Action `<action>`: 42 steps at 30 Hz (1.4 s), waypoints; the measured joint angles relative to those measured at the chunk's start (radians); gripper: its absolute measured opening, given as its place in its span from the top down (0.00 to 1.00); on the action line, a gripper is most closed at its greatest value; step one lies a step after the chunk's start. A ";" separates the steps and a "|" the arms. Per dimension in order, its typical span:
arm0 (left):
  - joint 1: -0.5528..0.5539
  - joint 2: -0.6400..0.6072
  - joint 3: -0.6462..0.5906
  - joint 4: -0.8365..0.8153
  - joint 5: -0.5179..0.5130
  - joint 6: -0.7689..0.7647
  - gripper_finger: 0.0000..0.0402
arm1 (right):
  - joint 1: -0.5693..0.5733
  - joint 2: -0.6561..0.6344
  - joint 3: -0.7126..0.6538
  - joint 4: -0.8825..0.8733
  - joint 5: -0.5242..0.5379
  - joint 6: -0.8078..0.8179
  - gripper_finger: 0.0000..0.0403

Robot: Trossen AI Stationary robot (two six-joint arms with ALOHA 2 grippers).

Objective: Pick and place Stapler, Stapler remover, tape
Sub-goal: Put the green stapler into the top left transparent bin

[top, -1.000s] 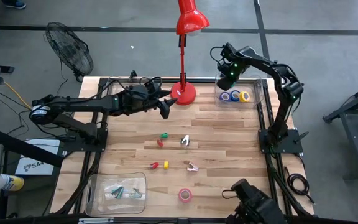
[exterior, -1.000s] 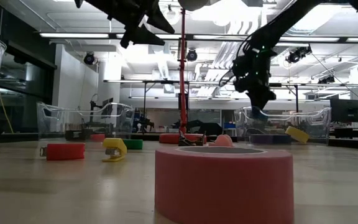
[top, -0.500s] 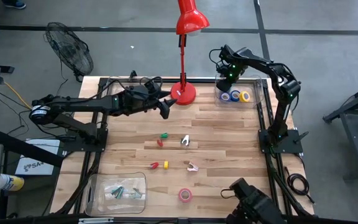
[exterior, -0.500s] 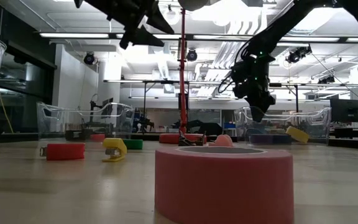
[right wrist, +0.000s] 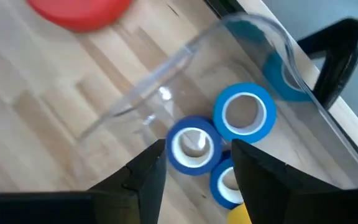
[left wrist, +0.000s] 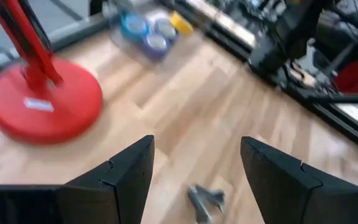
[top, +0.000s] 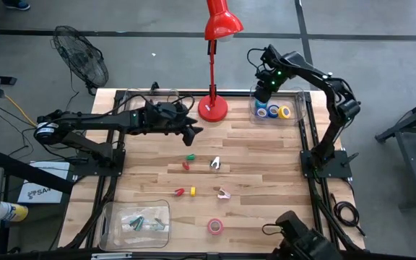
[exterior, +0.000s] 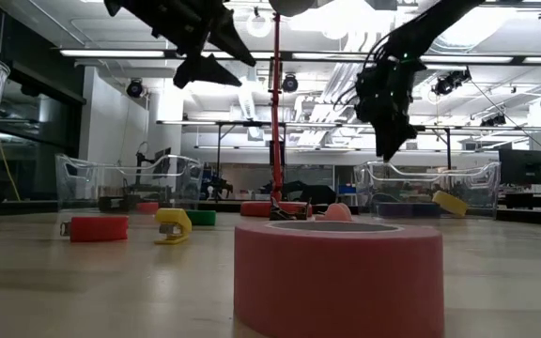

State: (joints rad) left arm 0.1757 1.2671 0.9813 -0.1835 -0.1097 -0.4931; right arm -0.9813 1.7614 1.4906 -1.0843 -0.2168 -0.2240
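Note:
Several tape rolls, blue (right wrist: 244, 115) and yellow (top: 285, 112), lie flat in a clear bin (top: 295, 97) at the table's far right. My right gripper (top: 263, 92) hangs open above the bin's left side, holding nothing. A pink tape roll (top: 215, 227) lies flat near the front edge. Small staple removers lie mid-table: green (top: 190, 157), grey (top: 215, 163), pink (top: 224, 193), among others. My left gripper (top: 192, 132) hovers open beside the red lamp's base (top: 213, 108), above bare wood, with the grey remover (left wrist: 207, 200) below it. Small staplers show mid-table too, yellow and red.
A red lamp stands at the far middle, its pole (exterior: 276, 113) rising between the two arms. A second clear bin (top: 136, 220) with small items sits at the near left. Open wood lies between the removers and the far-right bin.
My right gripper has risen higher above the far-right bin. My left gripper has dipped a little and edged toward the table's middle. A blue tape roll has been let go into the far-right bin; the other rolls and the removers lie where they were.

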 joint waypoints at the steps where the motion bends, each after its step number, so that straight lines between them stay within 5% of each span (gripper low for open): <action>1: -0.002 0.000 0.000 -0.015 0.018 -0.011 0.41 | 0.000 -0.013 0.000 0.000 -0.014 0.005 0.58; 20: -0.097 0.000 0.000 -0.603 -0.003 -0.099 0.41 | 0.189 -0.233 0.000 -0.091 -0.043 0.087 0.61; 25: -0.068 0.027 -0.002 -0.703 0.009 -0.428 0.41 | 0.270 -0.279 0.000 -0.093 -0.032 0.224 0.61; 30: -0.073 0.107 -0.002 -0.673 0.041 -0.684 0.41 | 0.372 -0.296 0.000 -0.097 0.031 0.365 0.62; 42: -0.093 0.276 -0.001 -0.530 0.121 -0.693 0.41 | 0.617 -0.296 0.000 -0.127 0.219 0.650 0.63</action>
State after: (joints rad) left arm 0.0828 1.5429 0.9805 -0.7132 0.0112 -1.1864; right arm -0.3646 1.4651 1.4902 -1.2114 0.0025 0.4263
